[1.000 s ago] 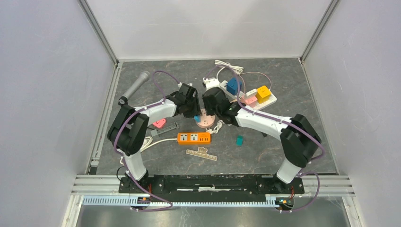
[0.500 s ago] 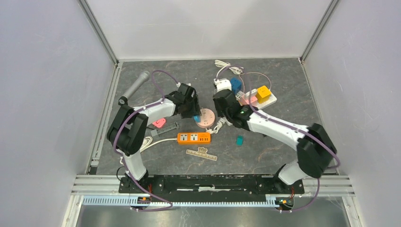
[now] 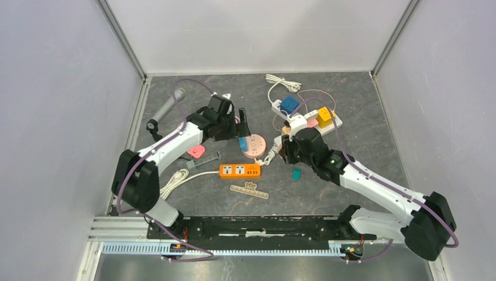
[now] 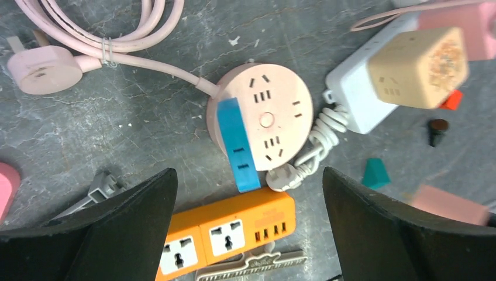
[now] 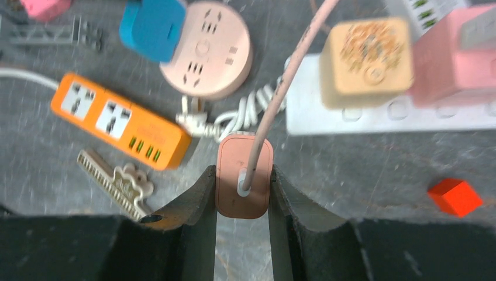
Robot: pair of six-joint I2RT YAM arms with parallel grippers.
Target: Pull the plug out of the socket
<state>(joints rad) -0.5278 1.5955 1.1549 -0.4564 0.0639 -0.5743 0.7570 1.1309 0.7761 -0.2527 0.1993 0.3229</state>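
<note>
The round pink socket (image 3: 256,145) (image 4: 261,114) lies on the table with a blue adapter (image 4: 237,143) (image 5: 153,26) still on its left side. My right gripper (image 5: 242,172) (image 3: 285,146) is shut on the salmon-pink plug (image 5: 234,196), which hangs clear of the socket (image 5: 207,50), to its right. The plug's pink cord (image 5: 286,82) runs up toward the camera. My left gripper (image 4: 248,172) (image 3: 241,124) stands wide open above the socket's left side, holding nothing.
An orange power strip (image 3: 240,170) and a toothed ruler (image 3: 250,191) lie near the socket. A white power strip (image 3: 336,123) with coloured adapters sits at the back right. A microphone (image 3: 166,108), a pink piece (image 3: 196,151) and a teal piece (image 3: 296,173) lie around.
My left gripper has opened and risen above the round socket. The right arm has carried the plug off the socket, toward the right and the near edge.
</note>
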